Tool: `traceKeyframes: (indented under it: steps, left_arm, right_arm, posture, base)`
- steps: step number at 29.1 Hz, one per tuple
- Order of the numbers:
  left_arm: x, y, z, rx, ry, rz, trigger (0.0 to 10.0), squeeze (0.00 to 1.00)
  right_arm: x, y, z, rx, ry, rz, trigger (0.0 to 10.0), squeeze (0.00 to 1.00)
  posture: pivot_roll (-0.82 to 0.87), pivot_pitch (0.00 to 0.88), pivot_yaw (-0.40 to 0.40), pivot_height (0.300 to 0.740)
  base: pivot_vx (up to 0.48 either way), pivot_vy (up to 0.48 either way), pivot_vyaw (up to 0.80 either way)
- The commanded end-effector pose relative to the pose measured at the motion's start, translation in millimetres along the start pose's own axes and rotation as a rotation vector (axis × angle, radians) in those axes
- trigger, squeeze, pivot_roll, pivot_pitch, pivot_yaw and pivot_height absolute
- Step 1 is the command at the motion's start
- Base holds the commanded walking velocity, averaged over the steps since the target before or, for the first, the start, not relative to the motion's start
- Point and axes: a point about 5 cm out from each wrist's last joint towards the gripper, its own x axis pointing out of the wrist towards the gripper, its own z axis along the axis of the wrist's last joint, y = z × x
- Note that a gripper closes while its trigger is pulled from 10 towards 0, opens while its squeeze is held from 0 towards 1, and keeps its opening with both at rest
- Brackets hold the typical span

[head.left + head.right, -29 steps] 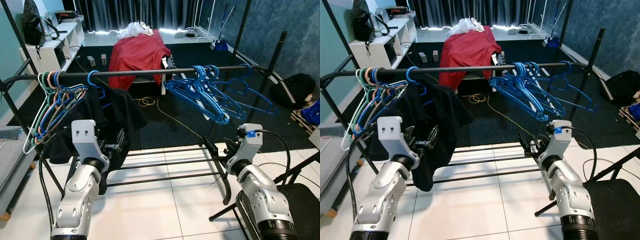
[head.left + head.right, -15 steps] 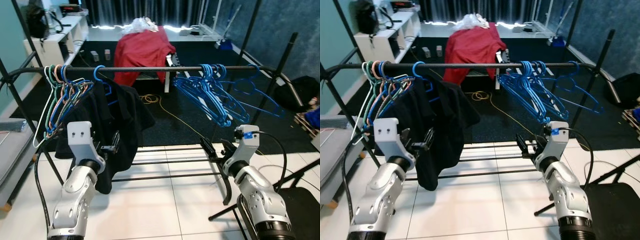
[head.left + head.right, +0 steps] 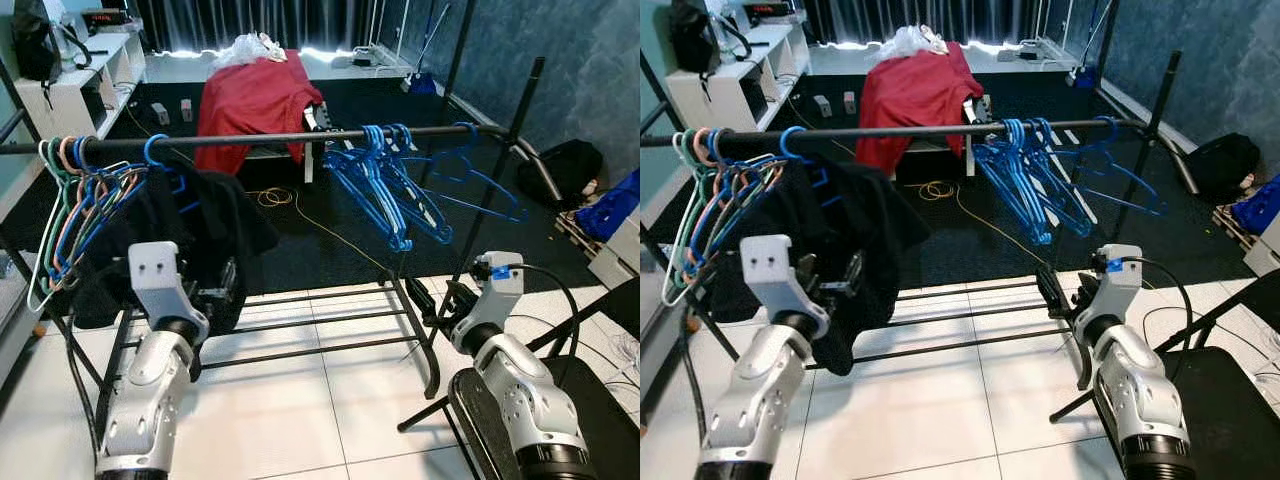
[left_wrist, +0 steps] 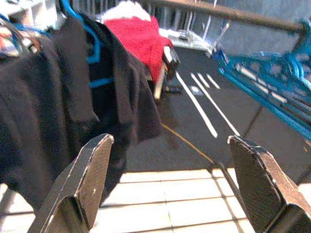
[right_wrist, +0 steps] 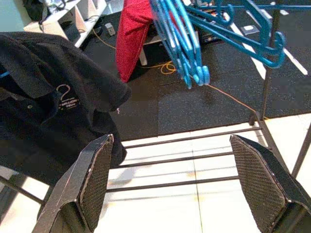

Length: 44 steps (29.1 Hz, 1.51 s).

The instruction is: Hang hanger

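While we face the rack, the blue hanger (image 3: 165, 160) bearing the black shirt (image 3: 845, 215) hangs on the rail (image 3: 270, 138), which runs left to right, between pastel hangers (image 3: 65, 200) and blue hangers (image 3: 1025, 180). From our left wrist, the left gripper (image 4: 167, 182) stands apart, empty. From our right wrist, the right gripper (image 5: 180, 182) likewise gapes, empty.

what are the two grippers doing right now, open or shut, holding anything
Left gripper: jaws open, holding nothing, in front of the black shirt.
Right gripper: jaws open, holding nothing, below the blue hangers.

White tiled floor (image 3: 300, 420) is seen in front, dark carpet (image 3: 330, 215) behind. A white shelf (image 3: 735, 85) stands far left. Dark curtains (image 3: 260, 20) are backlit. The right wall (image 3: 580, 70) is blue.
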Motion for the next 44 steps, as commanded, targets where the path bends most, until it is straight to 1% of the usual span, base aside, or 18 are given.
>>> traceKeyframes:
  steps: [1,10,11,12,14,16,22,26,30,32,33,35,38,42,44]
  left_arm:
    - [2.0,2.5,3,0.024,-0.02,0.006,10.0,0.0]
    - [5.3,2.3,11,0.034,-0.049,0.002,10.0,0.0]
    - [6.2,2.1,15,0.042,-0.061,0.0,10.0,0.0]
    - [7.2,2.5,19,0.048,-0.076,0.001,10.0,0.0]
    - [7.2,2.5,19,0.048,-0.076,0.001,10.0,0.0]
    - [9.3,2.2,26,0.06,-0.102,-0.001,10.0,0.0]
    - [12.3,0.5,37,0.076,-0.14,-0.011,10.0,0.0]
    - [15.6,1.4,43,0.087,-0.16,-0.028,10.0,0.0]
    - [15.9,1.2,44,0.088,-0.159,-0.039,10.0,0.0]
    - [15.3,-3.1,43,0.134,-0.157,-0.083,10.0,0.0]
    - [15.3,-3.1,43,0.134,-0.157,-0.083,10.0,0.0]
    - [15.6,-5.6,41,0.162,-0.152,-0.104,10.0,0.0]
    - [16.3,-5.6,41,0.165,-0.149,-0.105,10.0,0.0]
    - [20.2,-1.2,38,0.18,-0.133,-0.107,10.0,0.0]
    - [22.8,-0.5,35,0.194,-0.114,-0.129,10.0,0.0]
  right_arm:
    - [-1.5,-0.6,1,-0.01,-0.011,-0.001,10.0,0.0]
    - [-1.9,-0.9,1,-0.012,-0.013,-0.002,10.0,0.0]
    - [-1.6,-0.1,2,-0.019,-0.018,0.005,10.0,0.0]
    - [-1.6,2.1,3,-0.042,-0.024,0.021,10.0,0.0]
    - [-1.6,2.1,3,-0.042,-0.024,0.021,10.0,0.0]
    - [-1.5,5.7,3,-0.057,-0.027,0.044,10.0,0.0]
    - [-1.6,6.6,2,-0.045,-0.016,0.049,10.0,0.0]
    - [-1.3,6.0,2,-0.031,-0.014,0.046,10.0,0.0]
    - [-1.3,5.8,1,-0.027,-0.014,0.045,10.0,0.0]
    - [-2.1,5.5,1,-0.023,-0.018,0.042,10.0,0.0]
    - [-2.1,5.5,1,-0.023,-0.018,0.042,10.0,0.0]
    - [-2.6,5.6,1,-0.022,-0.021,0.04,10.0,0.0]
    - [-2.8,5.8,2,-0.021,-0.021,0.04,10.0,0.0]
    - [-3.1,6.7,2,-0.025,-0.025,0.039,10.0,0.0]
    - [-3.3,6.9,2,-0.021,-0.028,0.037,10.0,0.0]
  posture:
    - [-0.09,0.0,-0.03,0.74]
    - [-0.09,0.0,-0.03,0.74]
    - [-0.09,0.0,-0.03,0.74]
    - [-0.09,0.0,-0.032,0.74]
    - [-0.09,0.0,-0.032,0.74]
    - [-0.09,0.0,-0.03,0.74]
    - [-0.09,0.0,-0.026,0.74]
    - [-0.09,0.0,-0.021,0.74]
    - [-0.09,0.0,-0.021,0.74]
    - [-0.09,0.0,-0.017,0.74]
    - [-0.09,0.0,-0.017,0.74]
    - [-0.09,0.0,-0.016,0.74]
    - [-0.09,0.0,-0.016,0.74]
    - [-0.1,0.0,-0.01,0.74]
    - [-0.1,0.0,-0.008,0.74]
  base:
    - [0.345,0.0,0.0]
    - [0.343,0.0,0.0]
    - [0.341,0.0,0.0]
    - [0.341,0.0,0.79]
    - [0.341,0.0,0.79]
    - [0.339,0.0,0.79]
    - [0.341,0.0,0.71]
    - [0.336,0.0,0.0]
    - [0.319,0.0,0.0]
    - [0.266,0.0,0.0]
    - [0.266,0.0,0.0]
    - [0.266,0.0,0.0]
    - [0.266,0.0,0.0]
    - [0.266,0.0,0.0]
    - [0.268,0.0,0.0]
